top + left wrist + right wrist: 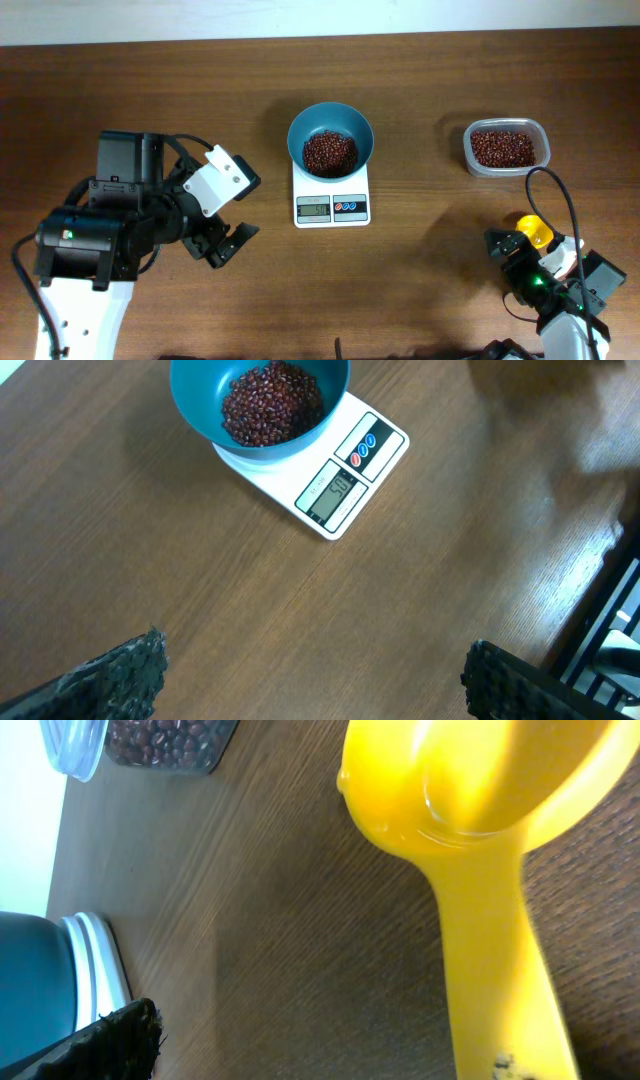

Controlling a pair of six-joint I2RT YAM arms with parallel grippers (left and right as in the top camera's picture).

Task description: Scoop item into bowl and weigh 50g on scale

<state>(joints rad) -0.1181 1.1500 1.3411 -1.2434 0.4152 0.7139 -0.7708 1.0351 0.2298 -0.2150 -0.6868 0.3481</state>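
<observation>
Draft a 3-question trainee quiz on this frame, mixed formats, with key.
1. True or false: the bowl of beans stands on the scale.
2. Where is the yellow scoop? A in the bowl; B in the clear tub; C by the right arm, outside both.
3. Fill in: the left arm's fingers stand ___, holding nothing.
Key: 1 true; 2 C; 3 open.
</observation>
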